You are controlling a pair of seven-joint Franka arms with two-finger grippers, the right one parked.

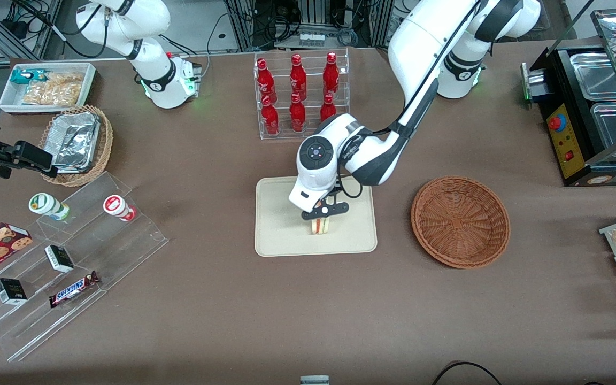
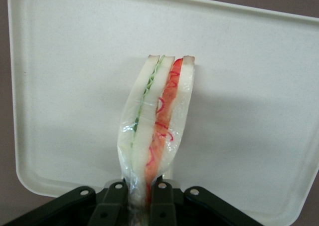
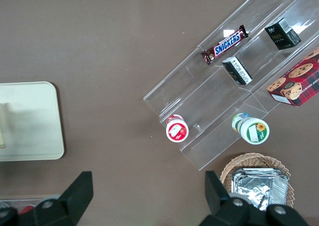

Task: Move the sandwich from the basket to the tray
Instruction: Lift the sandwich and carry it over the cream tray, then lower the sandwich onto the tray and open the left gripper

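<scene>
A: Over the tray (image 1: 276,235), the gripper (image 1: 323,213) has its 2 fingers (image 2: 113,202) pinched on the sandwich (image 2: 157,123), which hangs on edge just above the surface. The basket (image 1: 460,221) sits empty nearby.

B: Risk: narrow wedge, likely topples on release; the wrap may cling to a pad.

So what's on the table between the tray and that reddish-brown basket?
Nothing: in the front view only bare brown tabletop separates the tray from the basket. The gripper holds the sandwich over the tray.
</scene>
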